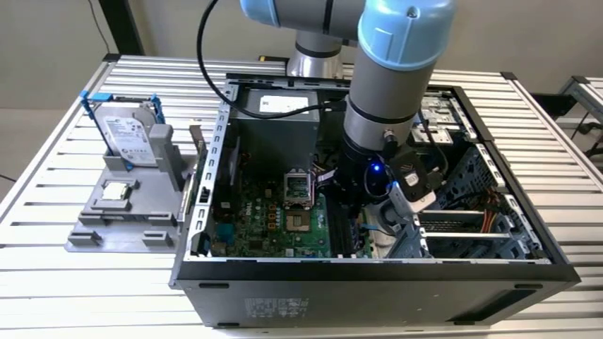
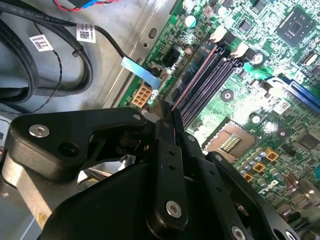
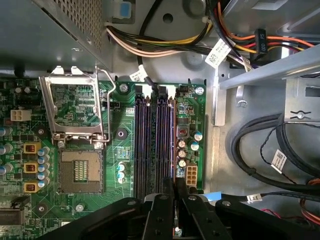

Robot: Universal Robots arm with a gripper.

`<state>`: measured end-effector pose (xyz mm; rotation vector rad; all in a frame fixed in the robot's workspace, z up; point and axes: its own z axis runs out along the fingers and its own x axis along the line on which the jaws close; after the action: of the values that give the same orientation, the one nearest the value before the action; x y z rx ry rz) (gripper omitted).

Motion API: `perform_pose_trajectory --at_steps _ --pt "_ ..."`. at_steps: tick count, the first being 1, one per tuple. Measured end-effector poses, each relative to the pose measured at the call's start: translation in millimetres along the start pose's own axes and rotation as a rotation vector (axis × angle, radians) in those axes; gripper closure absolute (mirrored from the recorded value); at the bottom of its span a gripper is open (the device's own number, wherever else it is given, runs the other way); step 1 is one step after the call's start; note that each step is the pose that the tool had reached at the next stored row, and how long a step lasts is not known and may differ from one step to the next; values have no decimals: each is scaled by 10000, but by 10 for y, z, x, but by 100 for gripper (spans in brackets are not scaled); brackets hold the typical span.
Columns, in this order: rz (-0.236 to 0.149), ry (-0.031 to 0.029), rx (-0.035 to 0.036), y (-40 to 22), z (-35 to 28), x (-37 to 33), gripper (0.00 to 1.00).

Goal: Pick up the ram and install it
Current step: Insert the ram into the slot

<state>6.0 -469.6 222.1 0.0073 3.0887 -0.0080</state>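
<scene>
Four memory slots (image 3: 154,145) on the motherboard (image 3: 120,150), all but the outermost appearing empty. Hand (image 3: 175,192) closed and pressing on one end of the ram (image 2: 163,111), a thin edge-on strip standing in its slot inside the computer case (image 1: 377,272). Pickup done; seating not yet.

My arm (image 1: 382,92) is a thick silver-grey tube with pale blue caps at its joints, and a black cable (image 1: 203,49) loops off it toward my round metal base. Near my wrist a small blue light (image 1: 376,168) glows on the dark housing, beside a black box-shaped module (image 1: 414,180) with thin leads. My gripper (image 2: 167,112) is matt black throughout: broad, rounded linkage plates and narrow flat fingers (image 3: 162,215), joined by silver screw heads (image 2: 39,131) and round pivot pins, as both wrist views show.
</scene>
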Motion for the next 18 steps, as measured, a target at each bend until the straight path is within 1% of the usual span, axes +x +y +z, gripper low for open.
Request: perform_pose_trajectory --at_steps 2,5,7,14,18 --pt "1 0 0 0 2 2 100" --pt "-1 1 10 -1 32 5 100" --pt "0 0 3 1 44 6 100" --pt "-2 2 52 -4 32 6 100" --pt "1 10 58 -4 19 5 100"
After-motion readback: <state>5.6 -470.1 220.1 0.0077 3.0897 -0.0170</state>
